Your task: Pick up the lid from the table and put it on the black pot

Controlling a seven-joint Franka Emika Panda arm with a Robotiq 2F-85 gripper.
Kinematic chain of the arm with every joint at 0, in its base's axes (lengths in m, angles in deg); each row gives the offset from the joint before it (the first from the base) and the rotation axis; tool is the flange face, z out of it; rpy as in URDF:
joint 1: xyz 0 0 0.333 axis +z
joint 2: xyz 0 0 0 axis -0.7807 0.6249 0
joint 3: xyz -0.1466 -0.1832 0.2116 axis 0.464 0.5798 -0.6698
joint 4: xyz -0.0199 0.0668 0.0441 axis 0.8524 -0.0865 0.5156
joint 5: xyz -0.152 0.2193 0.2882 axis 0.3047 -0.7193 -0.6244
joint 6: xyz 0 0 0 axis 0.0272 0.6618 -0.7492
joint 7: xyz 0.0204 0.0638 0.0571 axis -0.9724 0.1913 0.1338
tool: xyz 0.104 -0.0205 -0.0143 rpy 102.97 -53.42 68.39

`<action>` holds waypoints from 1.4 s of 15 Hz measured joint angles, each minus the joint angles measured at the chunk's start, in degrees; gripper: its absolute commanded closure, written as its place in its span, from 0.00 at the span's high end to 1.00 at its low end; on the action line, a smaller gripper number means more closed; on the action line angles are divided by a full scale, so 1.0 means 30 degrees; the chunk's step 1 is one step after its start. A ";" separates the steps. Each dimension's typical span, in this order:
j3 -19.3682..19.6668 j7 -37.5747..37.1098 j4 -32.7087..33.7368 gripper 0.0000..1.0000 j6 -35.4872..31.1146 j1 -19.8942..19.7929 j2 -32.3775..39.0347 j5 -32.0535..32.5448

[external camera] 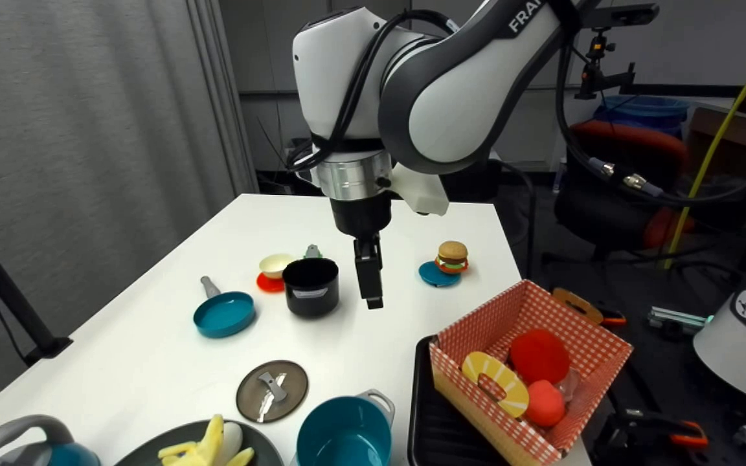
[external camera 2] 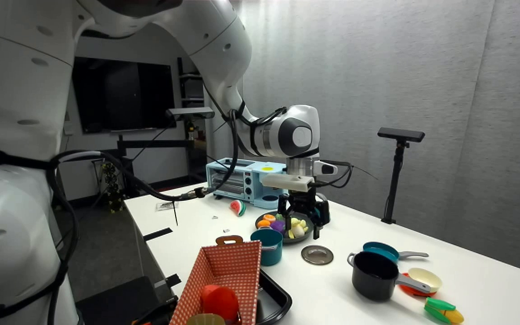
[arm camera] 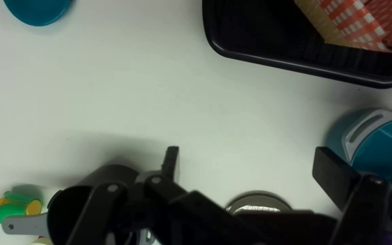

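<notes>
1. Centrally, Robotiq gripper (external camera 2: 302, 231): suspended above the white table (external camera: 179, 382), its fingers (arm camera: 333, 177) spread wide apart with nothing in their grasp
2. Lid (external camera: 272, 391): round, smoky grey, lying flat on the table with its grey knob uppermost; in the wrist view the gripper hides much of it
3. Teal casserole (external camera: 345, 430): with a grey loop handle, just beside the lid
4. Dark frying pan (external camera: 266, 446): near the lid, holding toy produce (external camera 2: 277, 226) in purple, orange and pale yellow
5. Black saucepan (external camera 2: 374, 277): upright, mouth open, apart from the lid; in an exterior view a long grey handle and a small loop handle show on opposite sides
6. Teal skillet (external camera: 225, 315): grey-handled, just beside the black saucepan
7. Cream bowl (external camera: 274, 266): on a red saucer (external camera: 271, 284), also near the black saucepan; a piece of toy corn (external camera 2: 443, 310) in a green husk lies by the long handle
8. Black baking tray (arm camera: 267, 37): overlapped by a red gingham box (external camera: 577, 333), which contains a red round piece (external camera: 539, 355) and a yellow ring-shaped slice (external camera: 502, 372)
9. Toy hamburger (external camera: 452, 257): at the edge of a small teal dish (external camera: 438, 276); whether on it or against it cannot be told
10. Light-blue toaster oven (external camera 2: 228, 178): in an exterior view, with a toy watermelon slice (external camera 2: 238, 207) near it
</notes>
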 measured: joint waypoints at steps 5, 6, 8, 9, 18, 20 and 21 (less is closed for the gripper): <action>0.0124 0.0095 0.0030 1.00 0.0000 0.0000 0.0318 0.0000; 0.0141 0.0175 0.0103 1.00 0.0000 0.0000 0.0485 0.0000; 0.0143 0.0412 0.0450 1.00 0.0000 0.0005 0.1004 0.0000; 0.0136 0.0565 0.0726 1.00 0.0000 0.0025 0.1338 0.0000; -0.0079 0.1219 0.5970 1.00 0.0032 0.0640 0.5920 0.0000; -0.0085 0.1217 0.7445 1.00 0.0065 0.0766 0.6983 -0.0021; -0.0087 0.1201 0.8191 1.00 0.0085 0.0820 0.7509 -0.0057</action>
